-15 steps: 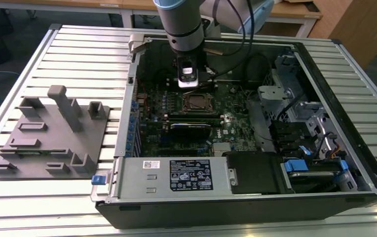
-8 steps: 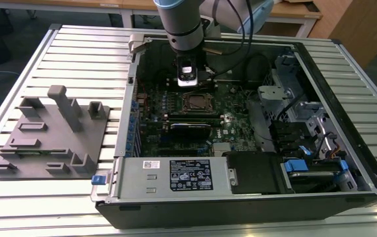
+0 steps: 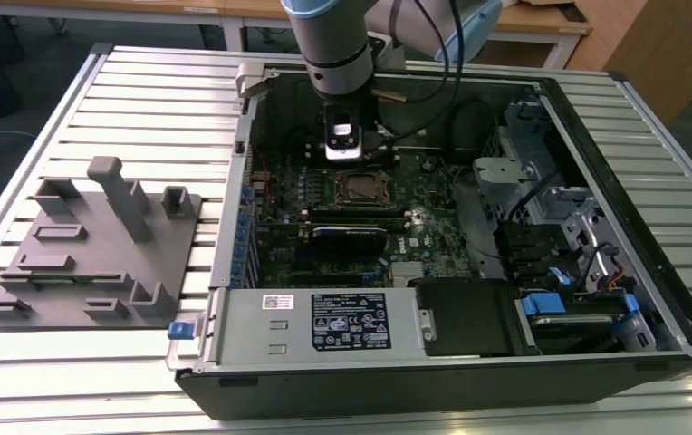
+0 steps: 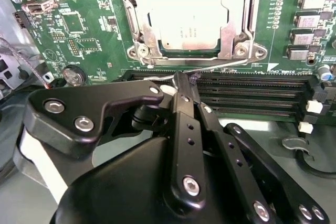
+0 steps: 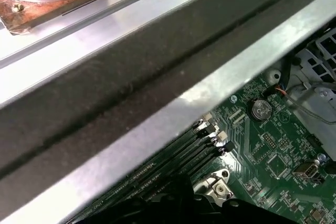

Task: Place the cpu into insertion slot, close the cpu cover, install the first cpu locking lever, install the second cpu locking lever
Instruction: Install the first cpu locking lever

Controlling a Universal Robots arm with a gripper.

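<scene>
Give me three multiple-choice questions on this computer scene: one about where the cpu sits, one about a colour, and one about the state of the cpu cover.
1. Where is the cpu?
A) on the table outside the case
B) seated in the insertion slot
C) lying across the long black slots

2. What colour is the motherboard?
A) red
B) white
C) green

3. How does the cpu cover stand?
A) down flat around the cpu
B) swung upright
C) taken off the board

Answers:
1 B: in the second wrist view its dull metal top sits square inside the socket.
2 C: the board around the socket is green in both wrist views.
3 A: the silver frame lies level, and the cpu shows through its window.
</scene>
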